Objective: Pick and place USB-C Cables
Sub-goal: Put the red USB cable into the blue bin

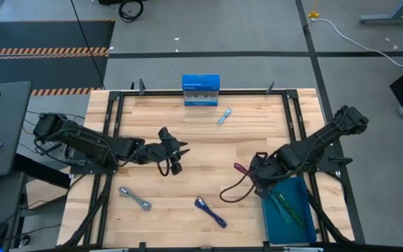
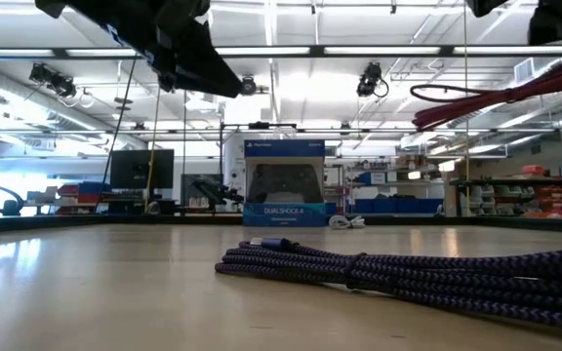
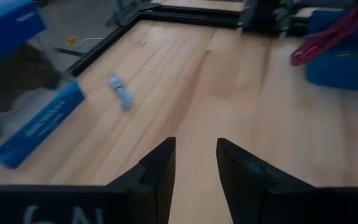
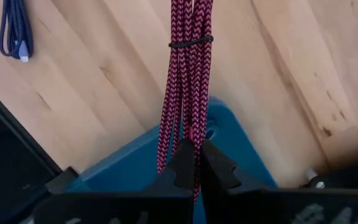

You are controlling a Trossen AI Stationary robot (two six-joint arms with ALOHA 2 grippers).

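My right gripper (image 4: 195,148) is shut on the maroon cable bundle (image 4: 188,68), above the table beside the blue bin (image 1: 296,196). Two cables lie in that bin. My left gripper (image 3: 195,163) is open, touches nothing and hovers over the table's middle left (image 1: 177,152). Lying flat on the wood are the grey cable (image 1: 136,199), the navy cable (image 1: 211,213), which fills the foreground of the low view (image 2: 408,275), and the pale silver-blue cable (image 1: 224,116). The dark green and teal cables lie side by side in the bin. My right gripper pinches the maroon bundle between its two fingers near one end (image 4: 192,134). The bundle runs forward along the fingers, past its black tie (image 4: 190,42). It is lifted clear of the table and sticks out roughly level, toward the table's left (image 2: 496,97).
An upright blue-and-white box (image 1: 201,90) stands at the far edge. A black frame (image 1: 114,119) runs along the table's sides. A black lead (image 1: 231,194) loops down from the right arm. Bare wood lies between the arms.
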